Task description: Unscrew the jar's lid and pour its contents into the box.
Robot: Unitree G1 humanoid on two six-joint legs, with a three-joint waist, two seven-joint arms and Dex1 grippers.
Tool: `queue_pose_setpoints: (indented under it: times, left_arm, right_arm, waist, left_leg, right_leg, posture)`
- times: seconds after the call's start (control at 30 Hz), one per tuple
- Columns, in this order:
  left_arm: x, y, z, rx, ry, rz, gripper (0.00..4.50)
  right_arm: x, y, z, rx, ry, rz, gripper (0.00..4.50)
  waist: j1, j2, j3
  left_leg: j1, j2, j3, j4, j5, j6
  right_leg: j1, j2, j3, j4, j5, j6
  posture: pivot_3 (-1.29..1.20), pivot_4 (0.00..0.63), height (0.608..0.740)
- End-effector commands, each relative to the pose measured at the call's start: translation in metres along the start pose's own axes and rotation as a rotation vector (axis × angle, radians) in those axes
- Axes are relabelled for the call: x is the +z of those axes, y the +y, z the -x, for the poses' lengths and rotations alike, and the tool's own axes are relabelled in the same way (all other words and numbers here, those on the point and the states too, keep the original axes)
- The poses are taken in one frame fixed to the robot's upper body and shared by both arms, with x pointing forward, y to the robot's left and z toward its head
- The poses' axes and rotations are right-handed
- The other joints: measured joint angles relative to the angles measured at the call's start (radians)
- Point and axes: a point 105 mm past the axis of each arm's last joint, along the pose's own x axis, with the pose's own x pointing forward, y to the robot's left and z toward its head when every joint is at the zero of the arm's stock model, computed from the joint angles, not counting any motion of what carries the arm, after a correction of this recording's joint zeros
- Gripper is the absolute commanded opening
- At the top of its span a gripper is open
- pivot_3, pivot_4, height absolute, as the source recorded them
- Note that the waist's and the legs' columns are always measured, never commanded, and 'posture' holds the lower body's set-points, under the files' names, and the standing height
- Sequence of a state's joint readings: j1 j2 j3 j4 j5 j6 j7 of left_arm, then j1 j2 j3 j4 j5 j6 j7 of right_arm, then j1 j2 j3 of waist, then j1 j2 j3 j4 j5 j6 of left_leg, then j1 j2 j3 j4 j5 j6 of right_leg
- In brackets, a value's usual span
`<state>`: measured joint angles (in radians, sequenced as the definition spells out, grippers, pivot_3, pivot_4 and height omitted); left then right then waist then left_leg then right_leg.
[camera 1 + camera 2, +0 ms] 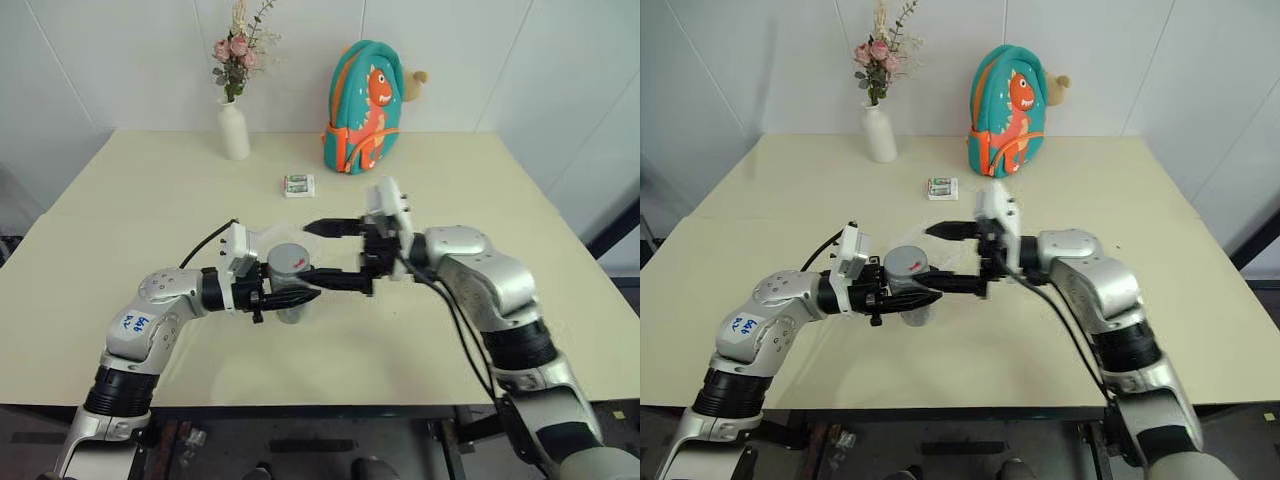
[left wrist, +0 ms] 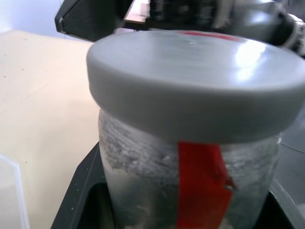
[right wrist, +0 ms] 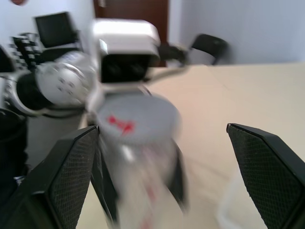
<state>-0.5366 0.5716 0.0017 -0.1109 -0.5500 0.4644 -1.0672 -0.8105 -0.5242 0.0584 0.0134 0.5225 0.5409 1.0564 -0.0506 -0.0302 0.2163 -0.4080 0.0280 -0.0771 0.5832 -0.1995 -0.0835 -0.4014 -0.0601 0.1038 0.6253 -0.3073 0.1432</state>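
If the right gripper (image 1: 322, 254) closes a bit off to one side, it could miss the lid (image 1: 290, 256) or push the jar (image 1: 289, 297) over in the other hand, and the small bits inside could spill on the table (image 1: 150, 210) instead of going in the box (image 1: 270, 240). The jar could also spin along with the lid if the left gripper (image 1: 300, 297) does not squeeze hard enough, and then the lid would never come loose. Right now the left gripper is pinching the jar by its clear side, just under the grey lid, and holds it upright in the air above the table, right over the near edge of the box. Its two black fingers are pressed tight on the jar. The right gripper's fingers are spread as wide as they go, one on each side of the lid, and they do not look to be touching it yet. It holds nothing. The lid is on the jar.
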Motion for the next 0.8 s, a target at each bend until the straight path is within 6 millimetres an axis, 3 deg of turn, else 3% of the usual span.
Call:
queue_pose_setpoints:
  times: [0.03,0.13,0.27,0.4,0.53,0.8]
  left_arm:
    - [0.012,-0.006,0.001,-0.028,-0.032,-0.046,2.0]
    - [0.01,-0.007,0.002,-0.027,-0.029,-0.041,2.0]
    - [0.009,-0.006,0.0,-0.031,-0.031,-0.038,2.0]
    - [0.01,-0.006,-0.004,-0.04,-0.035,-0.041,2.0]
    - [0.011,-0.006,-0.007,-0.044,-0.039,-0.045,2.0]
    - [0.013,-0.006,-0.009,-0.05,-0.042,-0.047,2.0]
  right_arm:
    - [0.02,0.007,0.007,0.028,-0.061,0.029,4.49]
    - [0.029,0.025,0.001,0.121,-0.103,-0.011,4.49]
    - [0.031,0.05,-0.023,0.221,-0.129,-0.038,4.49]
    - [0.029,0.061,-0.046,0.246,-0.136,-0.049,4.49]
    - [0.025,0.064,-0.059,0.242,-0.129,-0.018,4.49]
    - [0.025,0.05,-0.071,0.182,-0.118,0.002,4.49]
  waist:
    - [-0.003,0.0,0.0]
    - [-0.015,0.0,0.0]
    - [-0.021,0.0,0.0]
    - [-0.018,0.0,0.0]
    - [-0.009,0.0,0.0]
    - [-0.008,0.0,0.0]
  left_leg:
    - [0.0,0.0,0.0,0.0,0.0,0.0]
    - [0.002,0.001,0.002,-0.001,0.0,0.0]
    - [0.002,0.003,0.002,-0.001,0.0,0.0]
    - [0.001,0.002,0.002,0.001,0.0,0.0]
    - [0.001,0.002,0.002,0.001,0.0,0.0]
    - [0.001,0.002,0.002,0.001,0.0,0.0]
  right_leg:
    - [0.0,0.0,0.0,0.0,0.0,0.0]
    - [0.0,0.002,0.002,0.001,0.0,0.0]
    - [0.0,0.003,0.002,0.002,0.0,0.0]
    - [0.0,0.002,0.002,0.002,0.0,0.0]
    - [0.0,0.002,0.002,0.002,0.0,0.0]
    - [-0.001,0.002,0.002,0.002,0.0,0.0]
  posture:
    - [0.0,0.15,0.74]
    - [0.0,0.15,0.74]
    - [0.0,0.15,0.74]
    - [0.0,0.15,0.74]
    - [0.0,0.15,0.74]
    - [0.0,0.15,0.74]
